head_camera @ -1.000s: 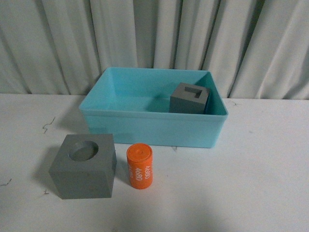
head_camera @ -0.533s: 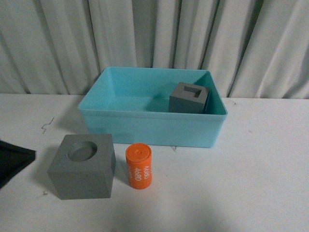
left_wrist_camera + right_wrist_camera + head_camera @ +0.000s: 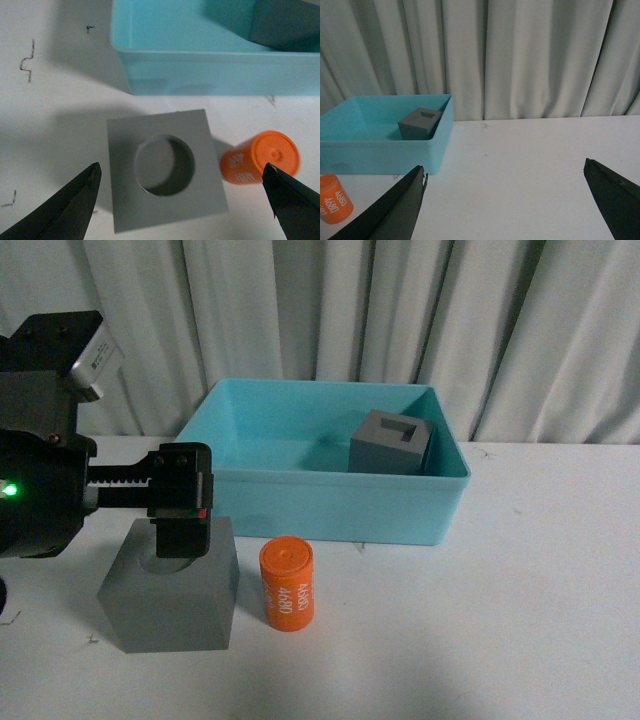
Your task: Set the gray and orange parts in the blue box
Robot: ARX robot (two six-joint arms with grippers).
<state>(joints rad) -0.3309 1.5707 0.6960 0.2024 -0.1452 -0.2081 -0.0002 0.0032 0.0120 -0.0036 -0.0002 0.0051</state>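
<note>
Above marked white table (image 3: 520, 590), before pale pleated curtains (image 3: 300, 310), left fingers (image 3: 60, 220) and right fingers (image 3: 395, 220) wide apart.

The cube with the round hole (image 3: 170, 595) is showing a matt gray, slightly grainy finish, and the cube with the rectangular hole (image 3: 392, 443) is looking the same. The orange cylinder (image 3: 287, 585) is giving off a faint sheen. The blue box (image 3: 320, 502) is looking like smooth, softly glossy plastic. The surface (image 3: 520, 590) is appearing white, matt and scuffed. The curtains (image 3: 400, 310) are hanging as pale cloth.
</note>
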